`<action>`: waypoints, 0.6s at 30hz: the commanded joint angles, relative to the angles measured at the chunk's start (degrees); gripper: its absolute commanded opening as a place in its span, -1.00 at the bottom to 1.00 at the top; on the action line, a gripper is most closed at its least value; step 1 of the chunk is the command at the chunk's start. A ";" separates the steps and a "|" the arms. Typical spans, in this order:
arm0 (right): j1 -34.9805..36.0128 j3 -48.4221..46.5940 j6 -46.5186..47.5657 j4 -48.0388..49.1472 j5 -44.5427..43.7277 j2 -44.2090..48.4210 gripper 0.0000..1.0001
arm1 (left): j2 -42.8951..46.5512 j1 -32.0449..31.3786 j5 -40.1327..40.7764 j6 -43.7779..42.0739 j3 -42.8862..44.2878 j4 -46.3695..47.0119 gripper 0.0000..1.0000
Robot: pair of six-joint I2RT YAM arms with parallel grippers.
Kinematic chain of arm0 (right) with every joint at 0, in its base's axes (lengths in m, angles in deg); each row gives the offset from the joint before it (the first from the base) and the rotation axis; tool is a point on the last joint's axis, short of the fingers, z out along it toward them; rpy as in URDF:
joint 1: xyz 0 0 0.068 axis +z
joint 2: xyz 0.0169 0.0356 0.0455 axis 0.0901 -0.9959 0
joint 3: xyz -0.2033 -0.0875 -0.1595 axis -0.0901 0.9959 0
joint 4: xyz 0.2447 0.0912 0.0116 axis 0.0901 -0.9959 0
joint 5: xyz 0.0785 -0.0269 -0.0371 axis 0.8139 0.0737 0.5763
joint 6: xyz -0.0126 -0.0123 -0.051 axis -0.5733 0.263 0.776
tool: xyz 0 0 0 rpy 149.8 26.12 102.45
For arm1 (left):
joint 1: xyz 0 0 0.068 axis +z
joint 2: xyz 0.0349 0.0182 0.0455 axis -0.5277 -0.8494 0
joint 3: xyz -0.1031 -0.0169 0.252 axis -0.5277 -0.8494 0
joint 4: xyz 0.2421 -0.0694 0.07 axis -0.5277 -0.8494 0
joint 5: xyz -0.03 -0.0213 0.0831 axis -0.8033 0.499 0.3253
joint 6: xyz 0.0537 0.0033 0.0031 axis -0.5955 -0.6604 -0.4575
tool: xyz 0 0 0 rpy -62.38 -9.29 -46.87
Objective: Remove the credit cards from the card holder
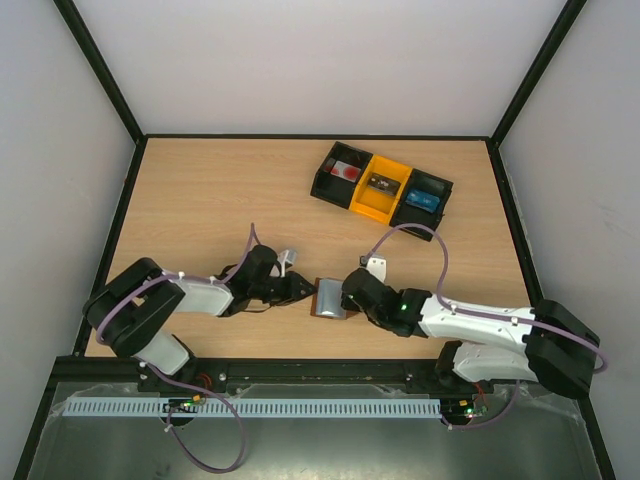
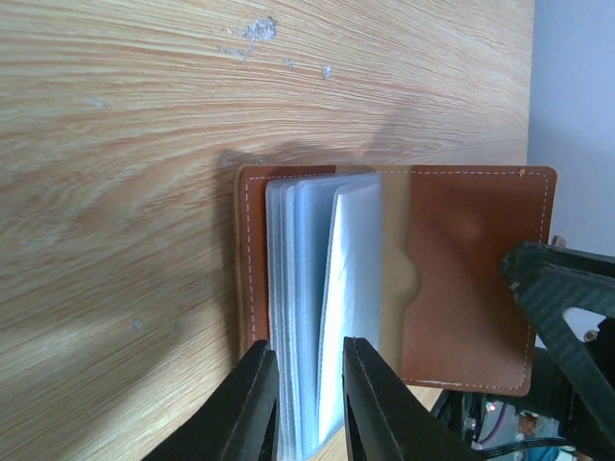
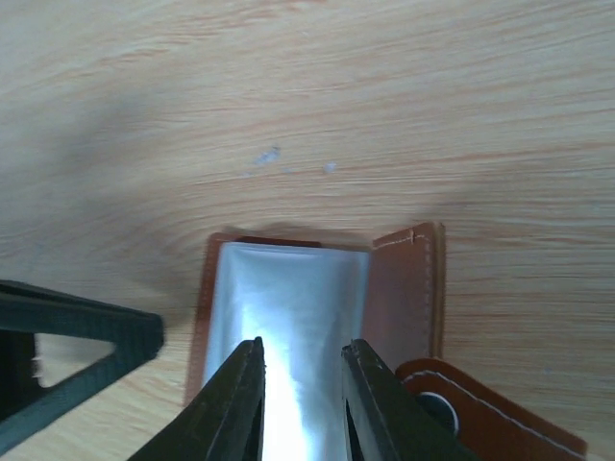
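Note:
The brown card holder lies open on the wooden table between my two grippers. In the left wrist view its brown cover is spread flat and a stack of pale-blue plastic sleeves stands up from its spine. My left gripper is slightly open around the near end of that stack, one finger on each side. My right gripper sits over the holder's other end, above a shiny pale leaf, jaws slightly apart with nothing visibly clamped. The snap tab lies beside its right finger.
A black-and-yellow tray of bins holding small items stands at the back right. Both arms reach inward from the near edge, with the left gripper and right gripper almost meeting. Grey walls enclose the table.

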State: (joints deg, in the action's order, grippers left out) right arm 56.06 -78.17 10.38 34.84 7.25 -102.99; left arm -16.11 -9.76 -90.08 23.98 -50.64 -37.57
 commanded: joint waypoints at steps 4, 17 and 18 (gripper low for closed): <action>0.20 4.93 -3.23 -0.86 -4.63 -2.28 -0.57 | 2.52 -0.29 4.21 -3.13 1.46 -5.21 -0.43; 0.26 10.46 -5.63 8.18 -2.13 -9.19 -0.68 | -2.46 -2.44 2.76 -3.78 3.40 -2.76 -0.20; 0.21 10.64 -5.67 8.52 -2.05 -9.25 -0.68 | -2.94 -2.61 2.69 -3.59 3.54 -2.29 -0.21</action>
State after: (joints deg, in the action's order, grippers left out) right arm 56.04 -69.95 6.21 42.64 4.48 -110.27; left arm -16.92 -11.33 -87.00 21.29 -49.05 -41.15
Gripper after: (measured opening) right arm 0.164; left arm 0.402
